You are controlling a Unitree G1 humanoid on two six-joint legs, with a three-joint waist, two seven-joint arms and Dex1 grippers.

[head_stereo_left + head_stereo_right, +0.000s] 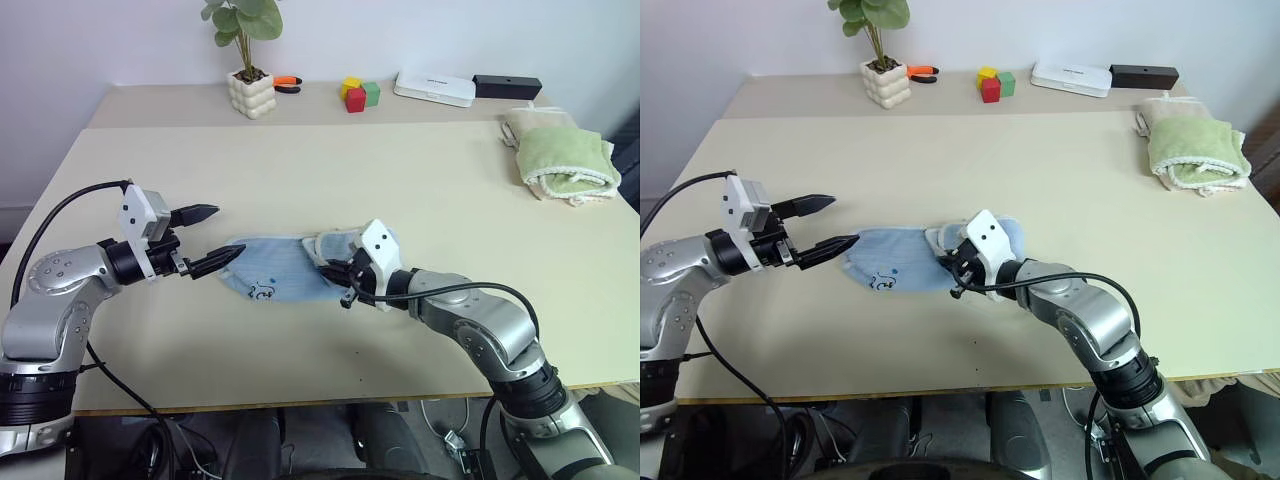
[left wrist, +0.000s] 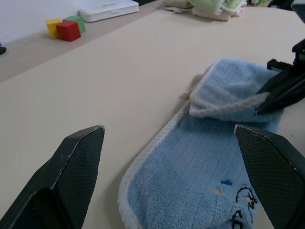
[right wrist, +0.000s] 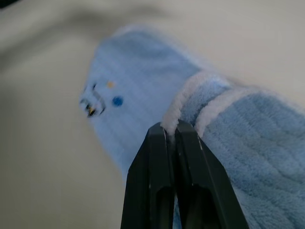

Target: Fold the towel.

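Towel (image 1: 275, 272) lies mid-table (image 1: 400, 170), near the front edge, partly folded: its right end is lifted and carried over the rest. Right gripper (image 3: 171, 129) is clamped on the towel's pale edging, fingers pressed together with the hem pinched between them. Left gripper (image 1: 215, 237) hangs just off the towel's left end, jaws spread wide, holding nothing, lower fingertip about at the cloth's edge. Dark printed mark (image 2: 243, 210) faces up near the left corner. Green towel (image 1: 562, 160) sits well apart at the far right.
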